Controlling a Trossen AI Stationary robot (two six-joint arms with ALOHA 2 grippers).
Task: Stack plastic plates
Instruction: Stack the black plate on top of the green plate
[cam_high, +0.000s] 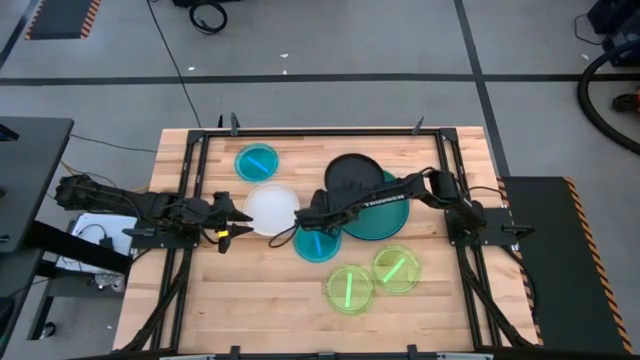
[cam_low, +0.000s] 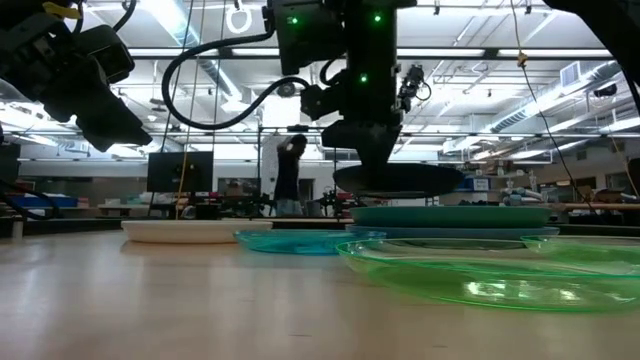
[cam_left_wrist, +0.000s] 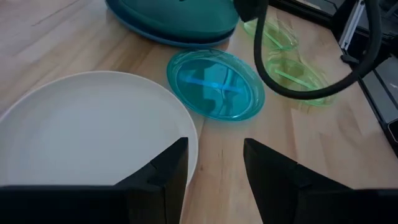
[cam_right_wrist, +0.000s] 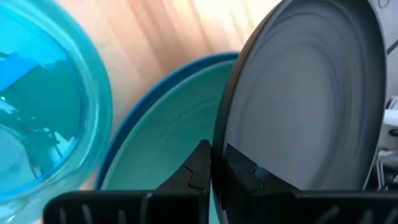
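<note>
My right gripper reaches across the table's middle and is shut on the black plate, which hovers above the teal plate. The teal plate rests on the blue plate. My left gripper is open and raised beside the white plate, its fingers over the plate's rim without touching it. One cyan plate lies toward the far edge, another near the middle. Two neon-green plates lie toward the near edge. My right gripper pinches the black plate's rim between its two fingers, at the edge nearest the table's left side. The fingers come down from above at a slant. The plate is lifted clear and roughly level over the teal plate.
Dark metal rails frame the wooden table. The right arm's cable loops near the white plate. Bare wood shows along the near edge and the left side. A person stands in the room beyond the table.
</note>
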